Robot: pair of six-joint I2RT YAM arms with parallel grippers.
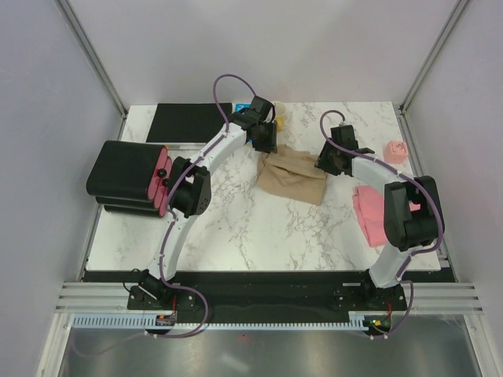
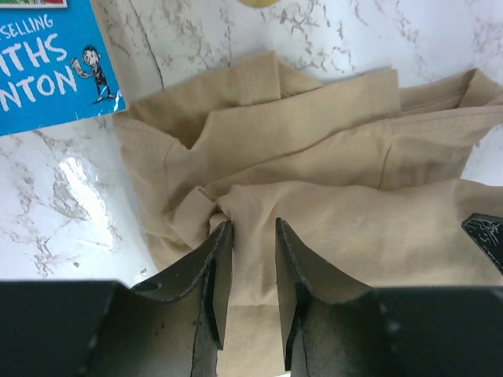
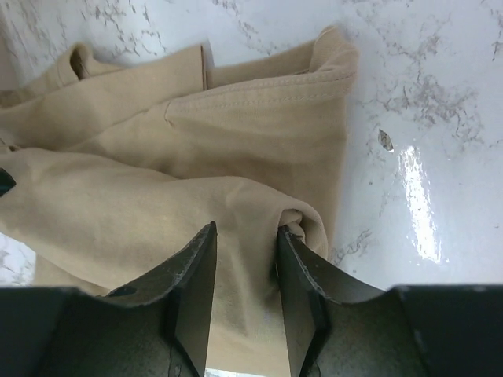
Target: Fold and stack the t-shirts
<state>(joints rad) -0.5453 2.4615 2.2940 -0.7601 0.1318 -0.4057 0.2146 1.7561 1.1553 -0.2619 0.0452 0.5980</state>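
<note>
The tan t-shirt (image 1: 292,174) lies bunched and partly folded at the middle back of the marble table. My left gripper (image 1: 265,143) is at its far left corner, and in the left wrist view my left gripper (image 2: 253,228) is partly open at a fold of the tan t-shirt (image 2: 314,157). My right gripper (image 1: 333,162) is at its far right corner, and in the right wrist view my right gripper (image 3: 246,232) is partly open at a fold of the tan t-shirt (image 3: 157,157). The pink t-shirt (image 1: 368,210) lies folded at the right, partly hidden by my right arm.
A pink-and-black drawer box (image 1: 130,177) stands at the left edge. A black mat (image 1: 189,122) lies at the back left. A blue book (image 2: 47,67) lies by the shirt's far left corner. A small pink block (image 1: 395,151) sits at the back right.
</note>
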